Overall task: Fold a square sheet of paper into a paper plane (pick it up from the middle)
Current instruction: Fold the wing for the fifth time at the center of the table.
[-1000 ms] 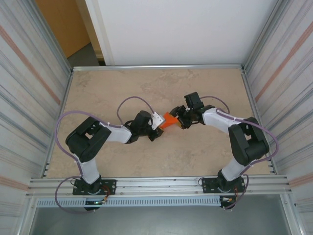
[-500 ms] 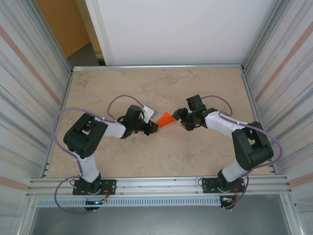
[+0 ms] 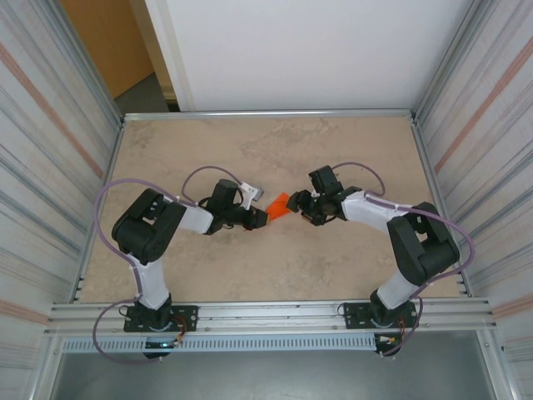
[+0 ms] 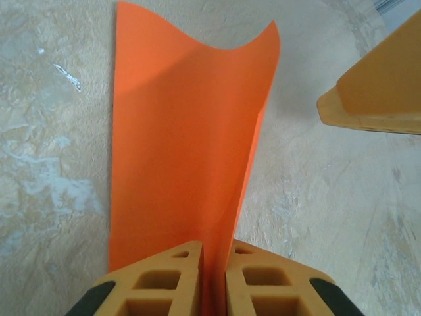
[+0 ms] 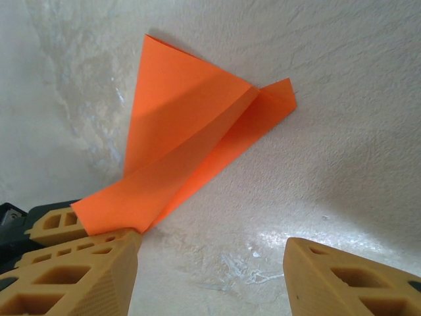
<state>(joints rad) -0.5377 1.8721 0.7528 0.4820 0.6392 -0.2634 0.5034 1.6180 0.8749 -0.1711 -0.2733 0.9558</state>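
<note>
orange paper plane point(image 3: 280, 202) sits mid-counter between the two arms, low over the counter point(image 3: 333, 267); cannot tell if its far tip touches. It is partly folded: a long narrow strip with creased layers, a triangular flap lifting off one side, far edge curling. Doesn't look like a finished dart

Left jaws are shut on the near end of the strip, yellow foam pads point(image 4: 164, 283) pressed either side, only the end caught. Right jaws are spread wide and hold nothing, one pad point(image 5: 85, 263) off to the side of the paper's far part

Risks, as judged:
- The grip is on the very end of thin paper, so a tug from the right could slide it out or tear it
- If the right jaws close off the crease line, the layers shift and the fold goes crooked
- The flap looks sprung open, so the crease may not hold unless pressed flat
- Both sets of jaws are close together, so a clash is likely if the right moves in carelessly

Around: purple cables point(image 3: 208, 172) loop off the arms, with ribbed metal side walls point(image 3: 50, 133), a white back panel point(image 3: 291, 50) and an aluminium rail point(image 3: 266, 312) at the near edge. The far end of the paper is clear for the right jaws, with the left jaws sitting on the near end
</note>
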